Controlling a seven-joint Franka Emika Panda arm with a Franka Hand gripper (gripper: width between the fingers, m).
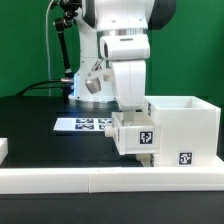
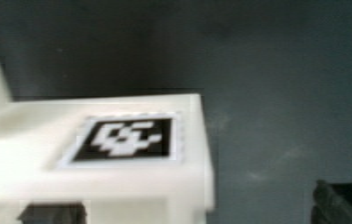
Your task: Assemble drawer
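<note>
The tall white housing of the drawer stands at the exterior view's right, open on top, with a tag low on its front. A smaller white tray with a square tag sits against the housing's left side. I cannot tell how far in it is. My gripper hangs right over this tray, a finger showing below the hand, its tip down in the tray. In the wrist view the tagged tray fills the left half. My gripper is open: one dark fingertip shows by the tray, the other stands apart over the dark table.
The long low white border wall runs along the front. The marker board lies flat on the dark table behind the tray. A white part shows at the left edge. The arm's base stands at the back.
</note>
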